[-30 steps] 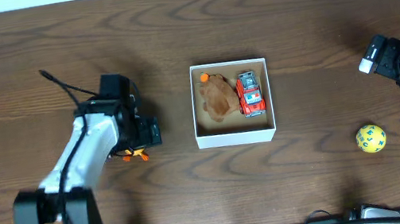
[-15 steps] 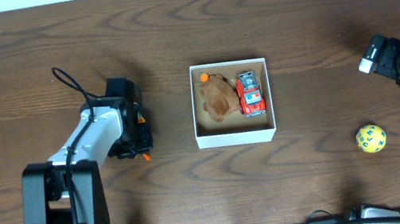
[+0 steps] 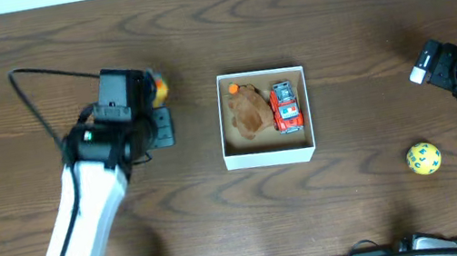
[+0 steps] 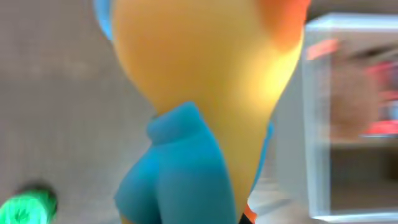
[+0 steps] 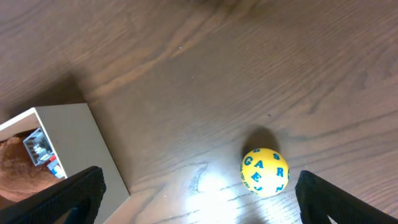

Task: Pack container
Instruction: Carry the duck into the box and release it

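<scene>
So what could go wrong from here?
1. The toy in the left gripper could slip out before it reaches the box.
2. The brown toy and red car already fill much of the box, so the new one might catch a wall or land on top of them.
3. The ball lies loose on the table and may roll when touched.

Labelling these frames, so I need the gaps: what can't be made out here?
Left wrist: yellow toy fills the blurred frame; its kind is unclear.
Overhead: the left arm covers most of that toy.
Right wrist: container cut off by the left edge; its contents barely show.
</scene>
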